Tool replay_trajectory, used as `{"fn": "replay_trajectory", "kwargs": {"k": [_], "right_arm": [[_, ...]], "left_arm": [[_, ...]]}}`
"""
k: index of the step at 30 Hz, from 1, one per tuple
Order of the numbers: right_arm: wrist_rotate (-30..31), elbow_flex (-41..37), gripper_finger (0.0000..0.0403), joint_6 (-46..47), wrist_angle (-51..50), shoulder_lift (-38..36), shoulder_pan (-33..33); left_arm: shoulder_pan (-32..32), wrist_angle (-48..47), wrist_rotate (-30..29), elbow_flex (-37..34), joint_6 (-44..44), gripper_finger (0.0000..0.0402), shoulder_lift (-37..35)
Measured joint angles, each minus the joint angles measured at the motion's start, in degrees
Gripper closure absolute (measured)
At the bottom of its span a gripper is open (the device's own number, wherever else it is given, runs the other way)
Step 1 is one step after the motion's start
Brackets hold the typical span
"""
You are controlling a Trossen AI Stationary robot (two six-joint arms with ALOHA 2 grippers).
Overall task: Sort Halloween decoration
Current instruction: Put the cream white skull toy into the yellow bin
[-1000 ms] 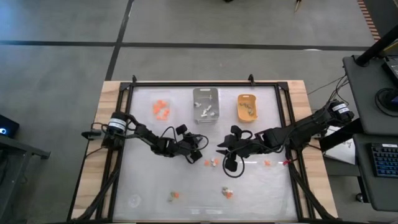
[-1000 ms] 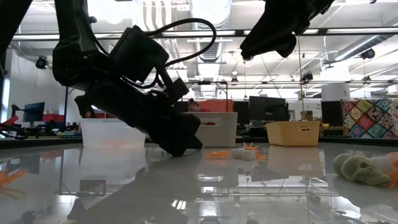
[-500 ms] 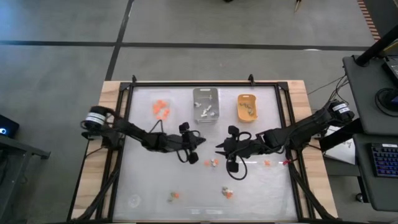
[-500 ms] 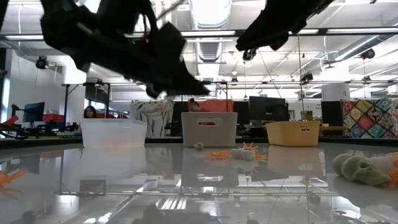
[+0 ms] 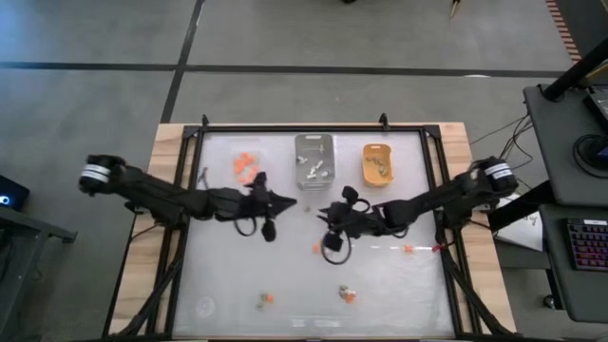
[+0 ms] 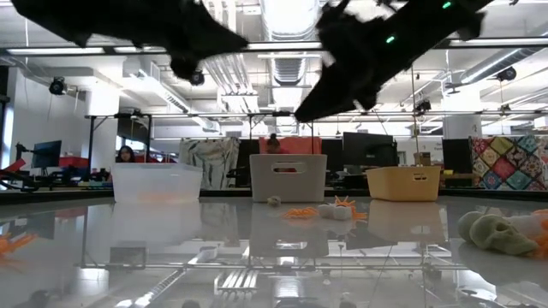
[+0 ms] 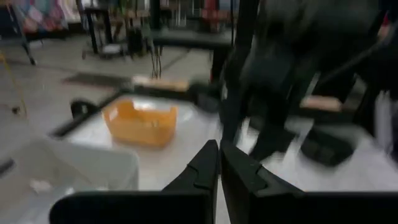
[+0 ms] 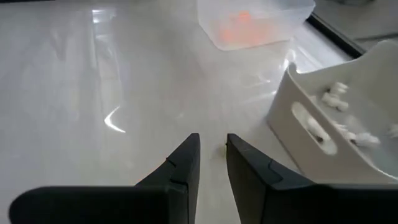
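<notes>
Halloween trinkets lie loose on the table: an orange one [image 5: 316, 249] at the middle, another [image 5: 408, 249] to the right, and two small clusters [image 5: 266, 300] [image 5: 347, 294] near the front. In the low view I see an orange one [image 6: 300, 212], a white rounded one [image 6: 338, 210] and a pale skull [image 6: 497, 233]. My left gripper [image 5: 283, 202] hovers just right of the clear tray [image 5: 247, 166]; its fingers [image 7: 208, 168] are shut with nothing visible between them. My right gripper [image 5: 325, 217] hovers in front of the grey tray [image 5: 314, 160], fingers [image 8: 186, 155] slightly apart and empty.
The clear tray holds orange trinkets [image 8: 239, 28], the grey tray [image 8: 348, 137] holds white ones, and an orange-yellow tray [image 5: 377, 163] stands at the back right. The two grippers are close together over the table's middle. A person sits in the room beyond [image 6: 125, 155].
My left gripper has lifted off the table and swung left and back, from beside the middle trinkets to next to the clear tray. My right gripper has shifted a little left.
</notes>
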Motion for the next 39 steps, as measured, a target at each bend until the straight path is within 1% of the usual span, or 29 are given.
{"fn": "replay_trajectory", "kwargs": {"k": [4, 7, 9, 15, 19, 22, 25, 30, 39], "right_arm": [[-0.6, 2.9, 0.0325, -0.8, -0.3, 5.4, -1.6], [-4.4, 5.0, 0.0308, -4.9, 0.8, 8.7, -2.0], [-6.1, 6.3, 0.0292, -6.3, 1.2, 10.6, -2.4], [-5.7, 8.1, 0.0233, -8.2, 1.1, 14.2, -4.6], [-5.7, 8.0, 0.0204, -8.3, 1.0, 15.9, -6.1], [-5.3, 7.9, 0.0195, -11.8, 2.4, 17.6, -6.4], [-4.7, 7.9, 0.0193, -13.0, 3.2, 19.0, -6.7], [-3.8, 7.9, 0.0193, -10.8, 3.8, 19.7, -8.2], [-4.8, 7.7, 0.0193, -8.4, 4.1, 20.5, -9.3]], "left_arm": [[0.0, -0.7, -1.3, -2.0, 0.2, 0.0401, -8.3], [0.0, -2.1, -1.5, -3.5, 0.3, 0.0401, -13.4], [0.0, -1.7, -1.6, -4.8, 0.3, 0.0401, -16.2], [0.0, -1.9, -1.5, -9.0, 0.0, 0.0402, -22.3], [0.0, -2.2, -1.5, -10.6, 0.0, 0.0402, -24.1], [0.0, -1.9, -1.5, -11.0, 1.1, 0.0402, -24.6], [0.0, -1.9, -1.5, -11.0, 1.9, 0.0402, -24.4], [0.0, -1.8, -1.5, -11.0, 2.5, 0.0402, -24.3], [0.0, -1.7, -1.5, -11.0, 2.9, 0.0402, -24.2]]}}
